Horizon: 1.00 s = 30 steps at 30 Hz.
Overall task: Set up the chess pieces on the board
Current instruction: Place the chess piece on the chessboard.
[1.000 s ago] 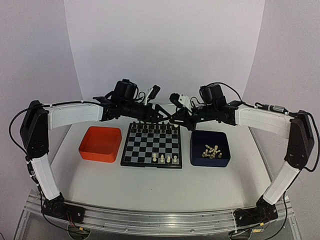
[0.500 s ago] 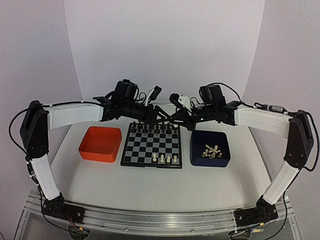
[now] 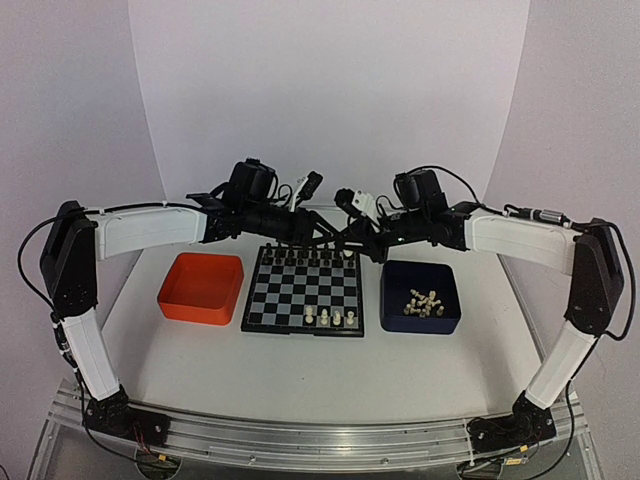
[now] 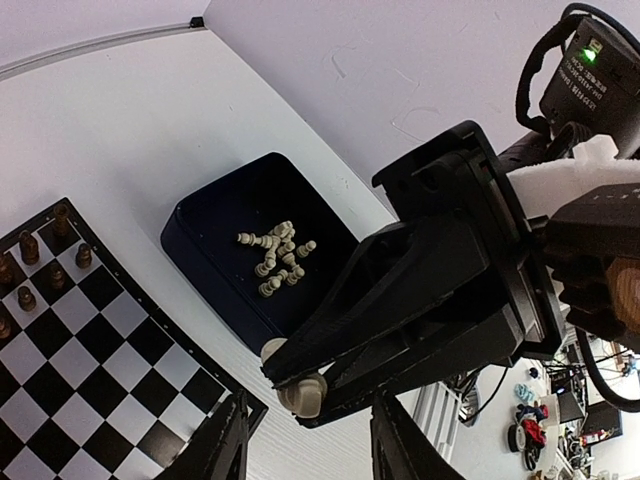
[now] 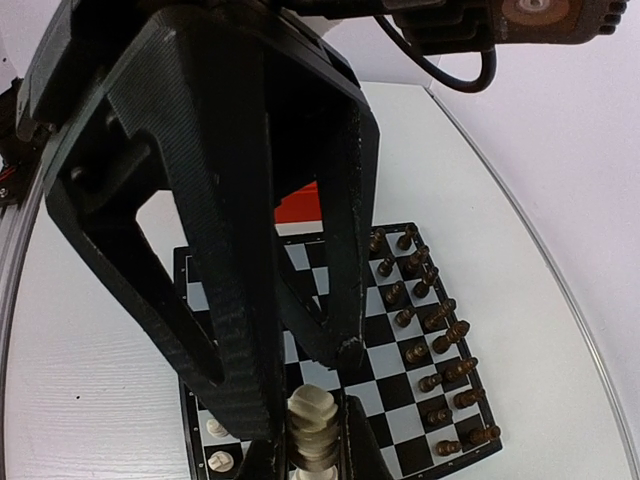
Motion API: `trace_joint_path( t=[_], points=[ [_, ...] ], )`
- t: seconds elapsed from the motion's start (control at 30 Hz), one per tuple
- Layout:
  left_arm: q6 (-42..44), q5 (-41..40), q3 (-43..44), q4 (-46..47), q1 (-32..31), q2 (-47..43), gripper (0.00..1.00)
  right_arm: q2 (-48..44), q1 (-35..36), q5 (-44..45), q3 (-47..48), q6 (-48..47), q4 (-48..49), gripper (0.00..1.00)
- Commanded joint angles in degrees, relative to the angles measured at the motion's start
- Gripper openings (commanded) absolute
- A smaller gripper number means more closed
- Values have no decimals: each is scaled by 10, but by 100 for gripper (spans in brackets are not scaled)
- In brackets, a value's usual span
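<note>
- White surface [image 3: 300,385] and pale walls. The board [image 3: 290,296] lies at the centre of the top view, between an orange tray [image 3: 197,312] on its left and a blue tray [image 3: 420,326] on its right.
- A few pieces [image 3: 330,318] stand on the bottom row of the board, dark pieces [image 3: 305,256] fill its top row, and more pieces lie heaped in the blue tray.
- One piece [image 4: 300,393] hangs in the air where both arms meet, over the upper right corner of the board in the top view.
- I judge it light, hard and smooth, so it can slip or turn. It is best taken at the body, under the head, with gentle pressure.
- The right fingers [image 4: 345,330] are pressed together and pinch this piece.
- The left fingers [image 4: 225,445] are spread, one on each side of it. They seem not to touch it and hold nothing.
</note>
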Motion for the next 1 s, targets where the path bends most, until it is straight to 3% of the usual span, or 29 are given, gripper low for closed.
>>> trace_joint_path(
  t=[0.0, 0.33, 0.97],
  points=[
    [12, 4, 28, -4, 1, 4, 37, 9, 6, -4, 29, -5, 0, 2],
    [21, 4, 33, -19, 1, 12, 25, 8, 7, 5, 33, -7, 0, 2],
    [26, 9, 62, -32, 1, 36, 13, 20, 13, -3, 44, -24, -7, 3]
  ],
)
